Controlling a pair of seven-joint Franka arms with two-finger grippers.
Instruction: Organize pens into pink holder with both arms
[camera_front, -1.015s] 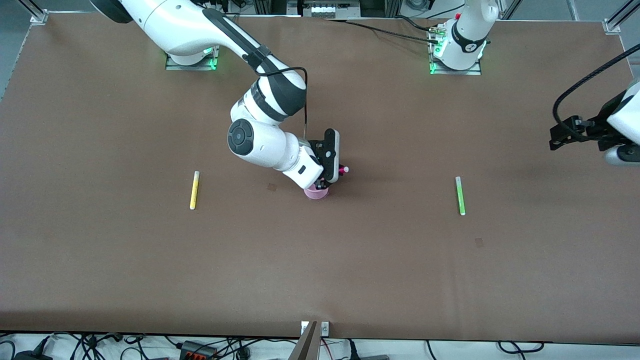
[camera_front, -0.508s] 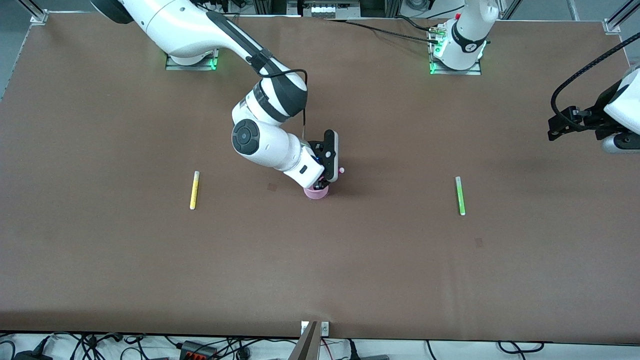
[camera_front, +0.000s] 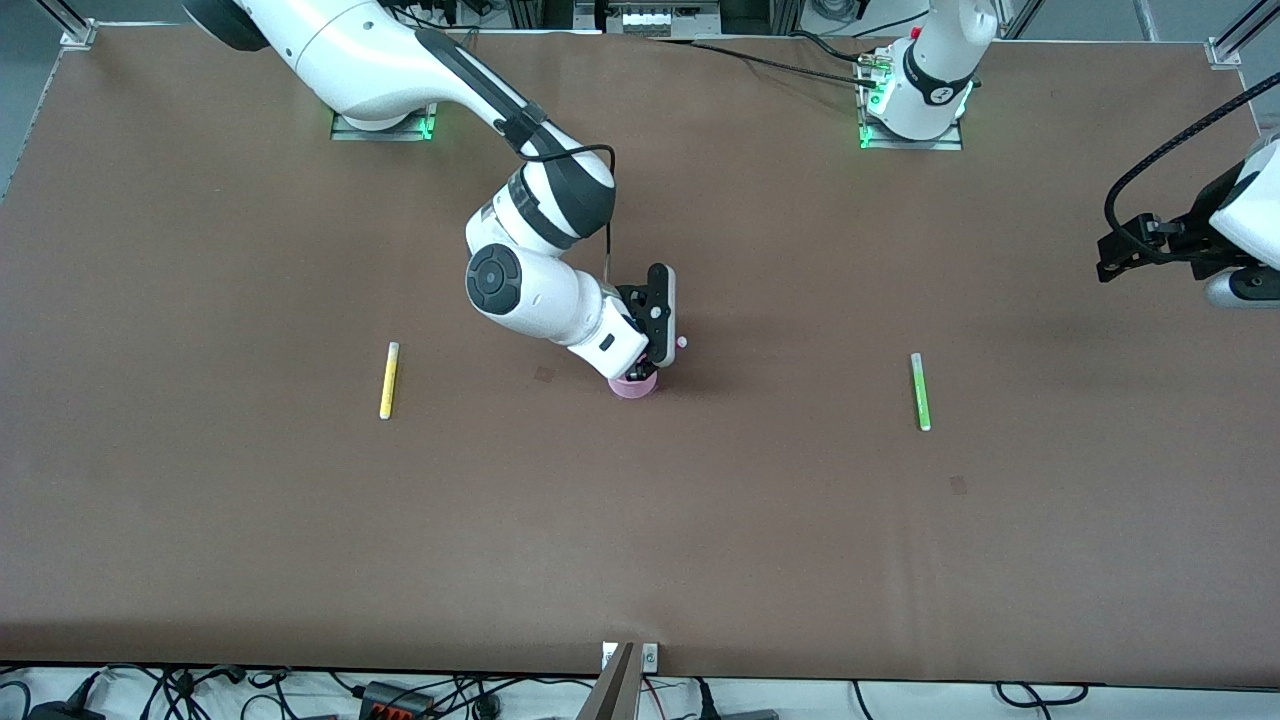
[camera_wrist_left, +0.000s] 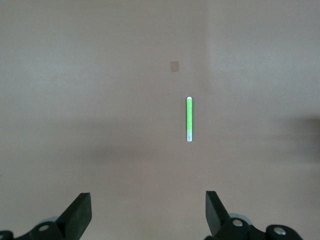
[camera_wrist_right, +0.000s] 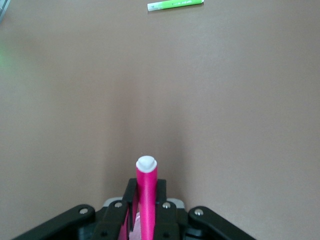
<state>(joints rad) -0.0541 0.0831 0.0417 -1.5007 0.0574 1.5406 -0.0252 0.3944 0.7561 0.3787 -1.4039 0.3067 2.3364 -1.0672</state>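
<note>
Right gripper (camera_front: 652, 362) is clamped on the magenta pen (camera_wrist_right: 146, 195), right over the pink holder (camera_front: 633, 386) near the middle of the table (camera_front: 640, 520). In the right wrist view the pen sticks up between the fingers (camera_wrist_right: 162, 215) with its white tip free, and a bit of pale pink shows just beneath. From the front view the gripper covers most of the holder, so I can't tell what's inside it, or whether the pen's lower end is in yet.

Working outward from there: the yellow pen (camera_front: 388, 380) lies flat on the table, well off toward the right arm's end. The green pen (camera_front: 919, 391) lies flat toward the left arm's end, also well apart from the holder.

Left gripper (camera_wrist_left: 147, 217) hangs up in the air at its own end, fingers spread wide and holding nothing, with the green pen on the table below it in its wrist view. That arm is waiting.
</note>
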